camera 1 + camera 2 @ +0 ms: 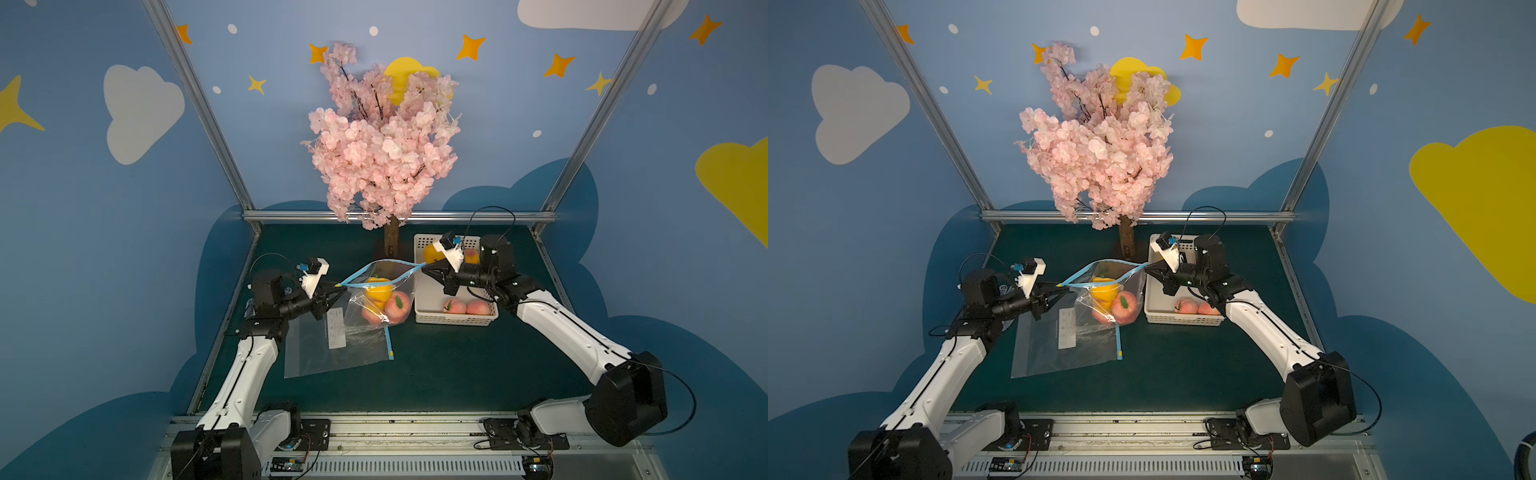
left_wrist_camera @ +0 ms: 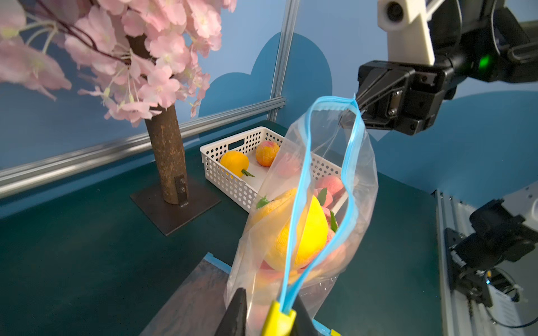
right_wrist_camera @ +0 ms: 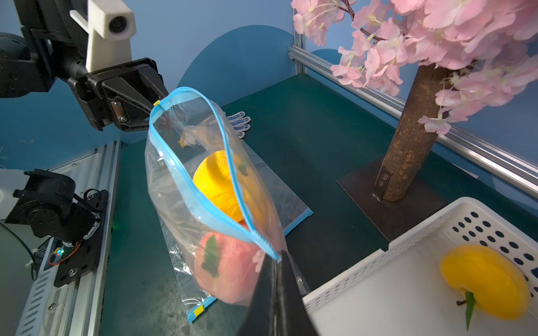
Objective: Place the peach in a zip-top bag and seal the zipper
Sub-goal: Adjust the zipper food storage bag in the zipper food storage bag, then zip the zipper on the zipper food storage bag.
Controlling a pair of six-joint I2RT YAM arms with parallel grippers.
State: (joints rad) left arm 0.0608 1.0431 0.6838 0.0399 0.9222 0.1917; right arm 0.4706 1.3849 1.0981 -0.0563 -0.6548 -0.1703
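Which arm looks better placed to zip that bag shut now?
The left gripper, I think: its jaws sit either side of the yellow slider at one end of the open zipper on the bag. The right gripper pinches the other end, so it can only anchor.

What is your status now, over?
Left gripper and right gripper shut on zip-top bag ends. Peaches inside, zipper open. Basket close beside.
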